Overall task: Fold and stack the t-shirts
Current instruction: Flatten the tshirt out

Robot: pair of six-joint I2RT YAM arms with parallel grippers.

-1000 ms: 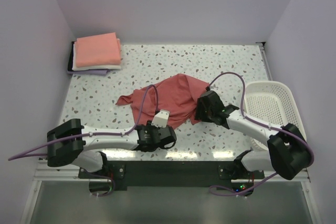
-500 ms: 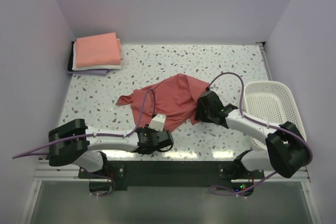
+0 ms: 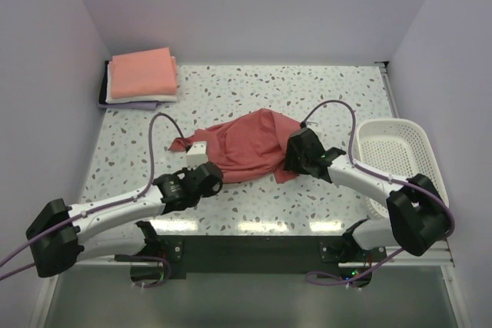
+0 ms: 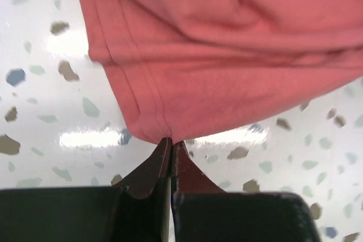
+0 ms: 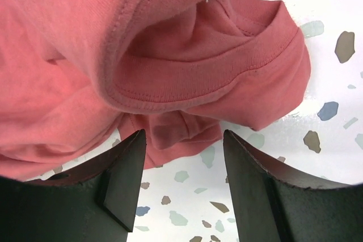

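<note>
Shirt first: the red shirt (image 3: 250, 146) lies bunched in the middle of the speckled table (image 3: 254, 86). The left gripper (image 4: 171, 141) is clamped tight on a hem corner at its near-left edge. The right gripper (image 5: 184, 140) hovers at the shirt's right side, jaws spread wide by the collar folds, gripping nothing. Folded shirts (image 3: 142, 76) sit stacked in the far-left corner. A white basket (image 3: 400, 155) stands at the right edge.

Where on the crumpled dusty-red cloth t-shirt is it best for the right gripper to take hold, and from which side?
The ribbed neck band of the dusty-red t-shirt, probably: a thick raised edge just ahead of the open right gripper. Come low from the shirt's right side.
</note>
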